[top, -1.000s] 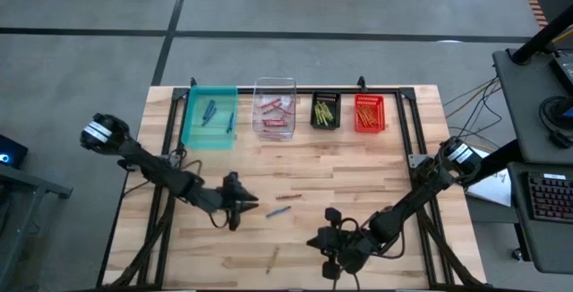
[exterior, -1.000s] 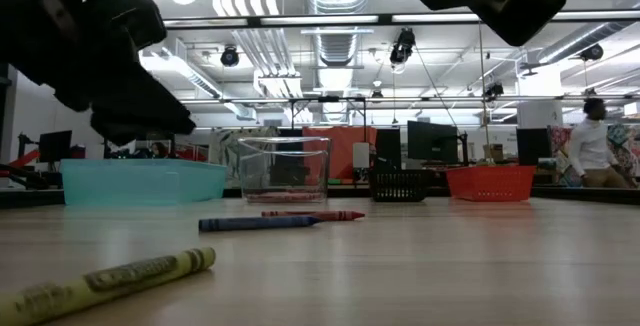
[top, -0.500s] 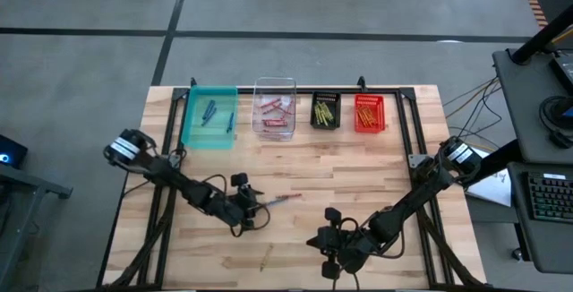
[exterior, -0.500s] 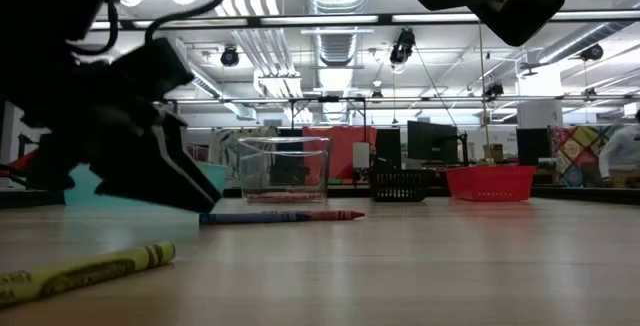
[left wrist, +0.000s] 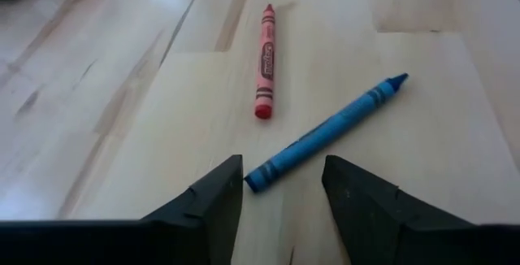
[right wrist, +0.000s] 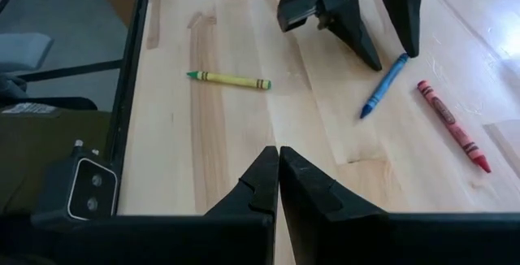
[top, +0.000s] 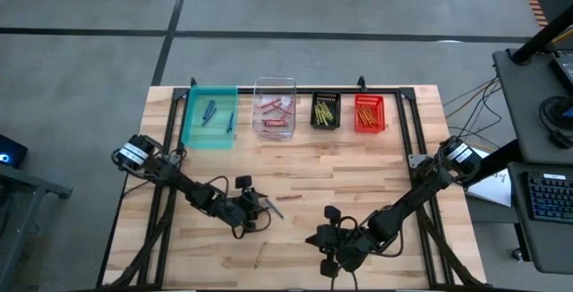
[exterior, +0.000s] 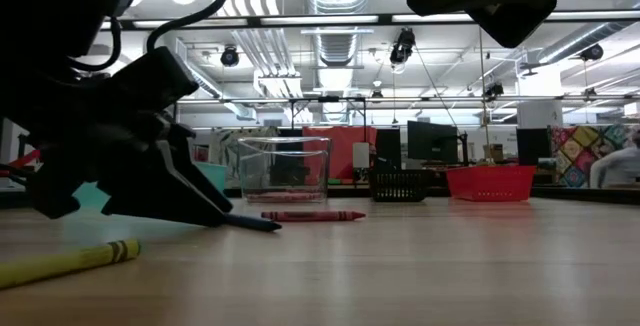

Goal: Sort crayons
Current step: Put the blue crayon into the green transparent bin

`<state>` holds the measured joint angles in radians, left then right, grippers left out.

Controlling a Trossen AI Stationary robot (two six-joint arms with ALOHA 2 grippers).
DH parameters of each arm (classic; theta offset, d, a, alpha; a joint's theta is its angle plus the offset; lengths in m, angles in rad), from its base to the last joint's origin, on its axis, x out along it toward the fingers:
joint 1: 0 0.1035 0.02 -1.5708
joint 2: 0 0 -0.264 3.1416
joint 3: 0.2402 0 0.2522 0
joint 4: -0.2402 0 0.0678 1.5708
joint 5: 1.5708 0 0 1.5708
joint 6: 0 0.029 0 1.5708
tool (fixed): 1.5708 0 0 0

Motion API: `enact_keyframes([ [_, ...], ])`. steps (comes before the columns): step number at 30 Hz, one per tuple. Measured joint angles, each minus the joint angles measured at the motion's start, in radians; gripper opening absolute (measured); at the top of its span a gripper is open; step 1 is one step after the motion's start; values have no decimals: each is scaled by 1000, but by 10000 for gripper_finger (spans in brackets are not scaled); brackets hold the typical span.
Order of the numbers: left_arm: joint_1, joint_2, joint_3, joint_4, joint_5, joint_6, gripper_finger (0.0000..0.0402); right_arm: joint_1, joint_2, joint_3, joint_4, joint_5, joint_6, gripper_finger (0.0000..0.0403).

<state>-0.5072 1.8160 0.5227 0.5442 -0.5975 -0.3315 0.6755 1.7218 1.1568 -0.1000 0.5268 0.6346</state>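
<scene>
A blue crayon [left wrist: 325,131] and a red crayon [left wrist: 265,63] lie flat on the wooden table near its middle. A yellow crayon [right wrist: 229,80] lies nearer the front edge. My left gripper [left wrist: 283,193] is open and low over the table, with its fingers on either side of the blue crayon's blunt end. In the high view my left gripper [top: 257,210] is left of the blue crayon [top: 273,208]. My right gripper [right wrist: 279,163] is shut, touches nothing and hangs above the table at the front right [top: 318,241]. My left gripper's fingers stand on either side of the blue crayon's blunt end [left wrist: 253,180], which lies on the table close to one finger [left wrist: 218,196]. I cannot tell whether that finger touches it. The fingers slant down from the table's left side, at an angle to the crayon.
Along the far edge stand a teal bin [top: 209,117], a clear bin [top: 274,108], a black bin [top: 325,111] and a red bin [top: 369,113], each with crayons in it. Bare wood lies between the two arms. A person shows far off in the room.
My left gripper has come down to the table and gone slightly toward the right edge to the blue crayon. It has rolled and opened. The blue crayon has turned somewhat. The yellow crayon has shifted toward the table's left edge.
</scene>
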Motion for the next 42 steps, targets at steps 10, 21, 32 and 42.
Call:
enact_keyframes([
  [10, 6, 0, -31, 57, 64, 256, 133, -9, 0, 0, 0, 0, 0, 9],
  [21, 71, 1, -57, 116, 233, 383, 101, -9, 0, -1, 2, -1, 1, 9],
  [32, 79, 1, -60, 119, 255, 394, 9, -9, 0, -2, 5, -2, 3, 9],
  [42, 72, -170, -67, -20, 256, 374, 1, -9, 0, -2, 4, -3, 2, 9],
])
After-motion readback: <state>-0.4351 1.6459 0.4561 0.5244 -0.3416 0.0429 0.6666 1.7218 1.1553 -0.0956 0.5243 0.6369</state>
